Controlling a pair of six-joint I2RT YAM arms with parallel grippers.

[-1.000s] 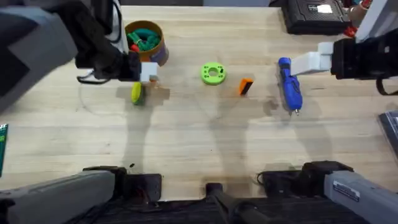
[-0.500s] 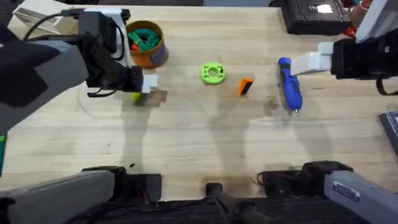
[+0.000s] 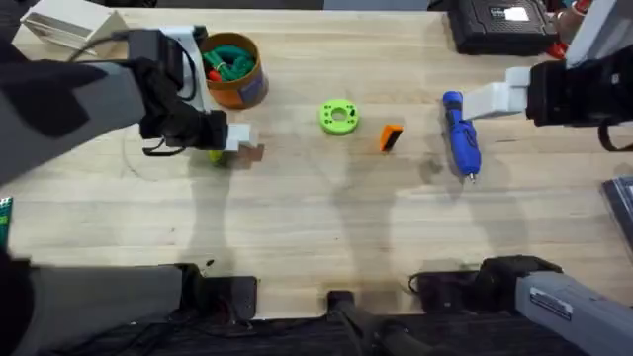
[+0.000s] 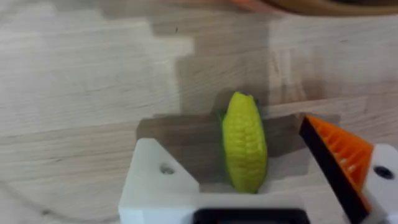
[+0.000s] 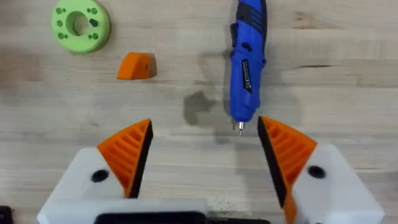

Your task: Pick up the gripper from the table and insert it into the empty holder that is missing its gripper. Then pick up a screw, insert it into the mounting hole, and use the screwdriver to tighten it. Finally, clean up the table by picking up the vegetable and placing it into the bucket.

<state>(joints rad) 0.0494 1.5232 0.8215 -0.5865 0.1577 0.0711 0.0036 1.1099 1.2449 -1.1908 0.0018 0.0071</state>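
The vegetable (image 4: 244, 144), a small yellow corn cob, lies on the table between the fingers of my open left gripper (image 4: 229, 134). In the overhead view that left gripper (image 3: 237, 140) covers most of the vegetable (image 3: 215, 155). One left finger is the bare white holder (image 4: 158, 183); the other carries an orange ribbed pad. The orange bucket (image 3: 233, 71) stands just behind. The orange tip (image 3: 392, 136) lies mid-table, and it is the same tip (image 5: 135, 66) seen in the right wrist view. The blue screwdriver (image 5: 247, 62) lies ahead of my open right gripper (image 5: 204, 124).
A green ring disc (image 3: 338, 117) sits left of the orange tip. Green and red toys fill the bucket. A black device (image 3: 495, 25) is at the far right edge, and a cardboard box (image 3: 69, 25) is at the far left.
My left gripper has come down toward the table's near side, over the vegetable, which now sits between its fingers and is mostly covered from above. The right arm has not moved.
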